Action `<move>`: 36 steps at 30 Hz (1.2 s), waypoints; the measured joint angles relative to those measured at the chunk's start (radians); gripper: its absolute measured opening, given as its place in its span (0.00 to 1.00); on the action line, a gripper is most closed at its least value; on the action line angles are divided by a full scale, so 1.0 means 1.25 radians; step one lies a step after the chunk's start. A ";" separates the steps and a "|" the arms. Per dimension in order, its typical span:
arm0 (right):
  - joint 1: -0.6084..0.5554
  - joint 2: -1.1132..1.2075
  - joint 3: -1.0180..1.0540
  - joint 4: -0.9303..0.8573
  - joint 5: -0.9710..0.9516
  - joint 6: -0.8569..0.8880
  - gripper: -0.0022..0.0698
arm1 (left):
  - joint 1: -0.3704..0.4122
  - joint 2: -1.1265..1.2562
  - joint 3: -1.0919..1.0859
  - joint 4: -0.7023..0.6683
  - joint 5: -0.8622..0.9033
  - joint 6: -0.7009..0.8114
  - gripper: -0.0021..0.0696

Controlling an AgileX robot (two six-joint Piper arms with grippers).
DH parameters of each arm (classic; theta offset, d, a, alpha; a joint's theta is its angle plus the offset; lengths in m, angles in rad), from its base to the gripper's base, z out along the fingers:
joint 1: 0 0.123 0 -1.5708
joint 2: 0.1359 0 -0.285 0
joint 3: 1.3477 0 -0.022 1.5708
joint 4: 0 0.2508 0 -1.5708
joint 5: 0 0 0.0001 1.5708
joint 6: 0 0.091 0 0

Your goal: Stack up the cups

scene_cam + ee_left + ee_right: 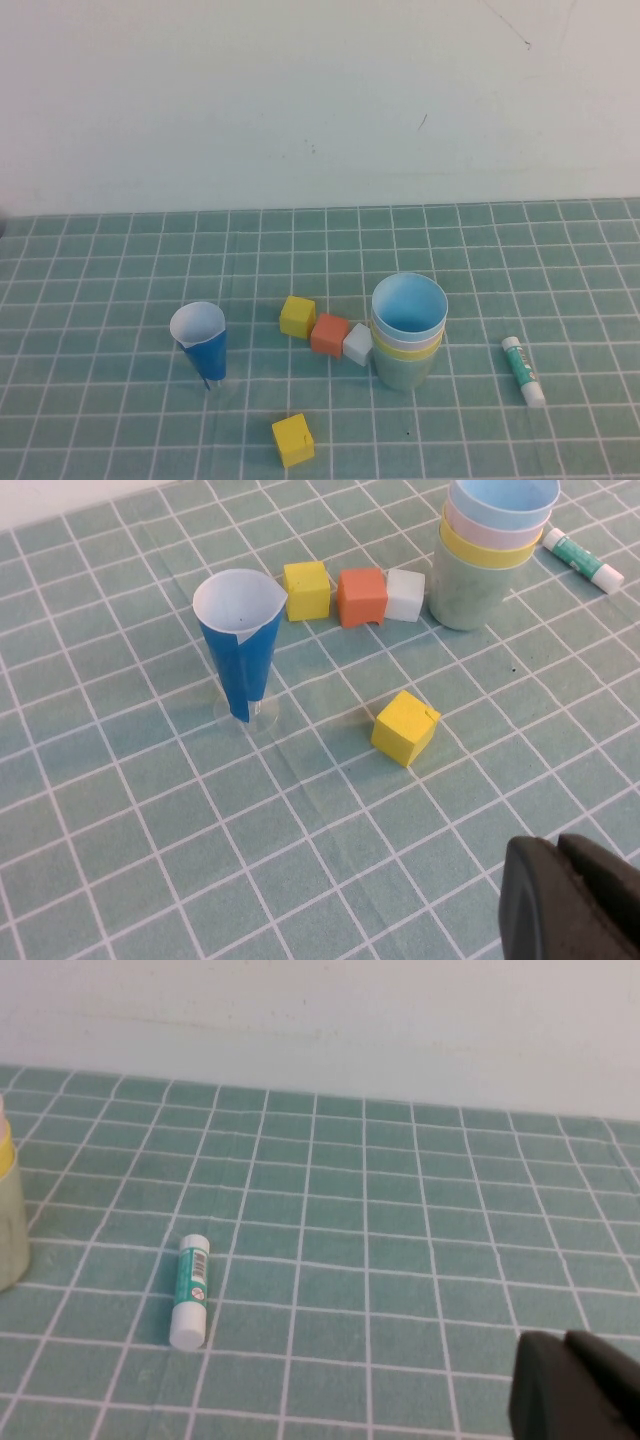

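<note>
The four cups stand nested in one upright stack (408,335) right of the table's middle: pale green cup (405,372) at the bottom, then yellow (410,351), pink (410,338) and light blue (409,305) on top. The stack also shows in the left wrist view (485,555), and its edge in the right wrist view (10,1210). Neither arm shows in the high view. My left gripper (560,900) is shut and empty, well back from the stack. My right gripper (570,1390) is shut and empty, off to the stack's right.
A narrow dark blue cone cup (203,345) stands at the left. A yellow cube (297,316), an orange cube (330,334) and a white cube (358,344) line up left of the stack. Another yellow cube (293,440) lies nearer. A green-and-white glue stick (523,370) lies at the right.
</note>
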 joint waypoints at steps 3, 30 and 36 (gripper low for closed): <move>0.000 0.000 0.000 0.000 0.000 0.000 0.03 | 0.000 0.000 0.000 0.000 0.000 0.000 0.03; 0.000 0.000 0.000 0.000 0.001 0.000 0.03 | 0.490 -0.225 0.464 0.031 -0.534 0.000 0.03; 0.000 0.000 0.000 0.000 0.002 0.000 0.03 | 0.503 -0.228 0.476 0.027 -0.519 0.000 0.03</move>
